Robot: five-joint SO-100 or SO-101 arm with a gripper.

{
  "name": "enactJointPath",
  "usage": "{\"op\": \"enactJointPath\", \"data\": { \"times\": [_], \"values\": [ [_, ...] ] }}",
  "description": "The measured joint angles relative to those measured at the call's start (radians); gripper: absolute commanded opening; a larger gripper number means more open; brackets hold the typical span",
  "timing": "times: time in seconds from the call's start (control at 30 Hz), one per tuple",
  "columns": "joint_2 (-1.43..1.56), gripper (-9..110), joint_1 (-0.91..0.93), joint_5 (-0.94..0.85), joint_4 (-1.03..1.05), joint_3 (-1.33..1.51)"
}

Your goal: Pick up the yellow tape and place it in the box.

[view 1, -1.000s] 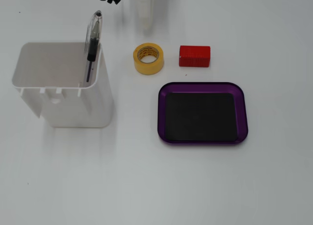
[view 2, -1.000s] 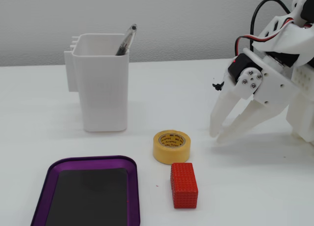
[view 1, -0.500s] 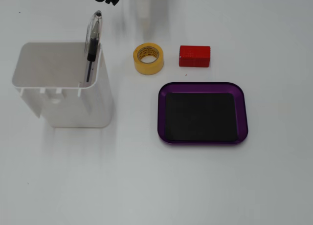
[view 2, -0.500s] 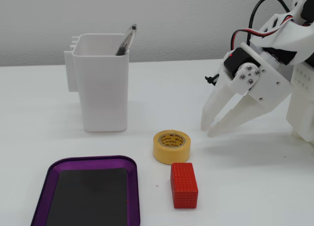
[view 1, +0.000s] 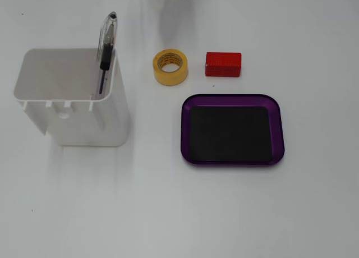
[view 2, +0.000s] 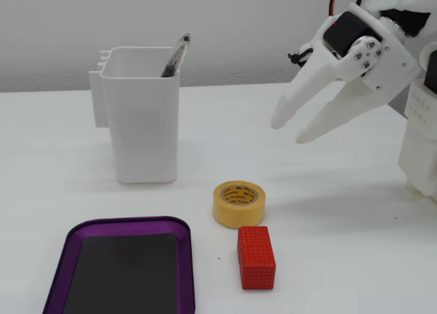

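The yellow tape (view 1: 170,67) lies flat on the white table, a ring with a tan printed core; it also shows in another fixed view (view 2: 238,203). The box (view 1: 232,98), a shallow purple tray with a black bottom, is empty and lies to the tape's lower right in a fixed view; in another fixed view it (view 2: 123,224) lies at the lower left. My white gripper (view 2: 287,130) shows in only one of the fixed views, raised in the air above and right of the tape. Its jaws are slightly apart and hold nothing.
A red rectangular block (view 1: 223,64) (view 2: 256,257) lies right beside the tape. A tall white plastic container (view 1: 73,98) with a pen (view 1: 106,50) in it stands left of the tape (view 2: 140,123). The arm's white base (view 2: 420,150) stands at the right edge.
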Motion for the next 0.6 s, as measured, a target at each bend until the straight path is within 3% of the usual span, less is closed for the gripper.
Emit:
{"op": "enactJointPath", "data": {
  "times": [0.27, 0.6],
  "values": [
    [-0.433, 15, -0.118, 0.000, -0.011, -0.173],
    [-0.767, 15, -0.161, 0.052, -0.156, -0.290]
  ]
}}
